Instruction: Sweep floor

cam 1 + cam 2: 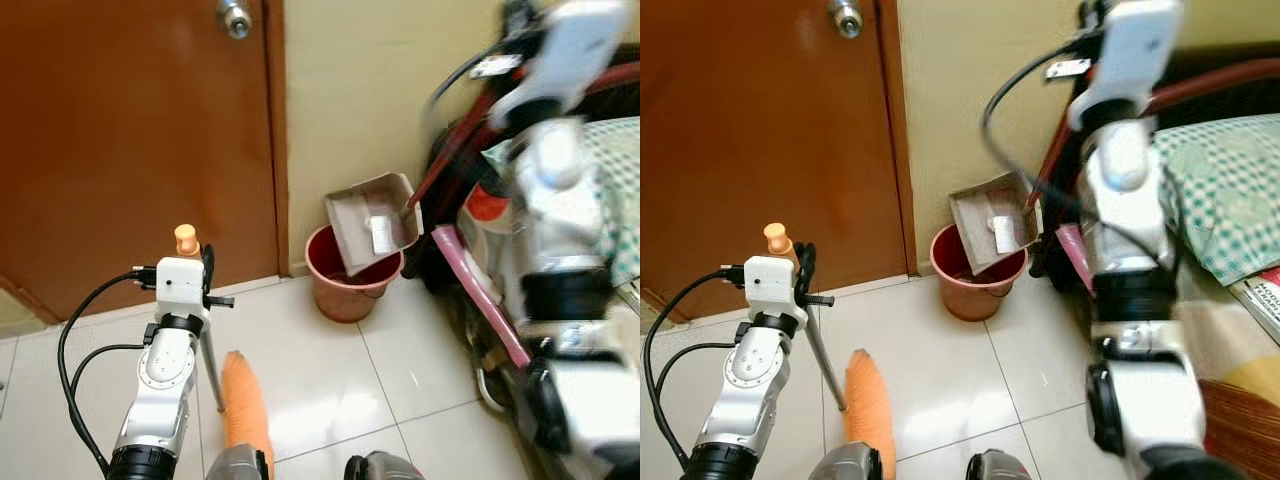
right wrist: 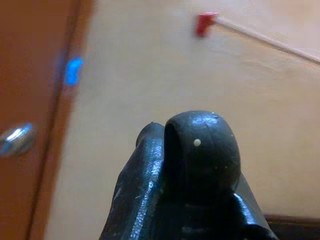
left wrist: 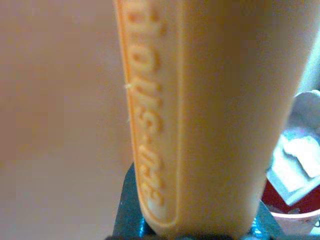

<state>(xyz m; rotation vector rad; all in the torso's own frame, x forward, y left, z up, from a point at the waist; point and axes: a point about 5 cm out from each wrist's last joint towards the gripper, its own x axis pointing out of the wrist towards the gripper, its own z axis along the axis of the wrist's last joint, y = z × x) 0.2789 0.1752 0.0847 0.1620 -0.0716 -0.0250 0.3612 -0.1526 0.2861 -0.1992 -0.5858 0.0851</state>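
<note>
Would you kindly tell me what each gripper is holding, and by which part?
Left gripper: broom by its orange handle top. Right gripper: dustpan, by its handle's dark end.

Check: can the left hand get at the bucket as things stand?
Probably not: the left hand is shut on the broom, and the dustpan sits tilted over the bucket.

Blurring across the right arm [image 1: 560, 250] — outline smearing. Running off the frame's bottom: the orange broom head [image 1: 245, 415]. Crowding the lens, the broom handle [image 3: 210, 115] — embossed lettering cropping into unreadable fragments.
</note>
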